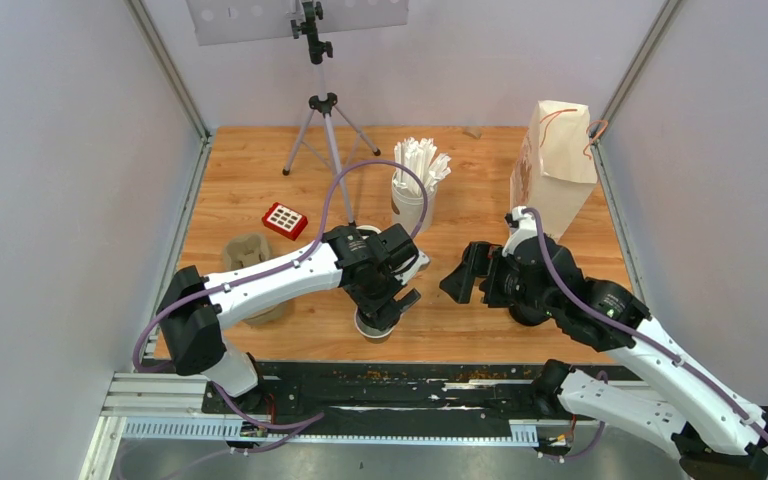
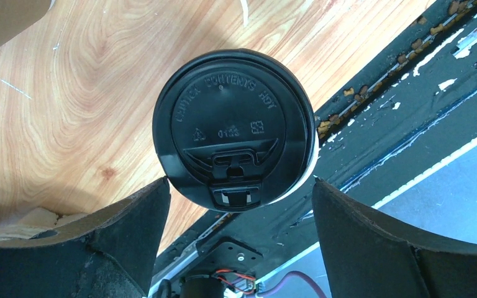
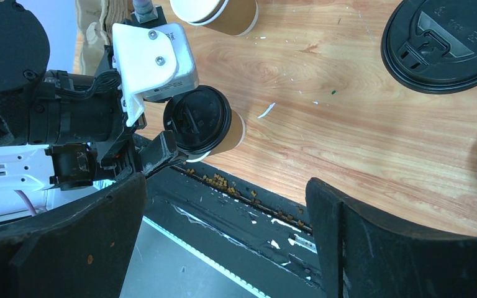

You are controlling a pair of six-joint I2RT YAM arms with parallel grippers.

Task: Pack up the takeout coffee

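Note:
One takeout coffee (image 2: 236, 127), a brown paper cup under a round black lid, stands upright at the near edge of the wooden table (image 1: 520, 335). The top view shows that cup (image 1: 373, 327) only partly, under my left wrist. My left gripper (image 2: 240, 180) hangs just over it, open, a fingertip close on each side of the lid. The right wrist view shows the same cup (image 3: 202, 122) with a left finger (image 3: 161, 154) beside it. My right gripper (image 3: 227, 180) is open and empty, right of the cup, over the table.
A brown paper bag (image 1: 557, 165) stands at the back right. A white cup of straws (image 1: 412, 195) is mid-table behind my left arm. A cardboard cup carrier (image 1: 248, 258) and a red keypad (image 1: 285, 221) lie left. A loose black lid (image 3: 450, 40), an unlidded brown cup (image 3: 227, 13) and a tripod (image 1: 325, 130) are nearby.

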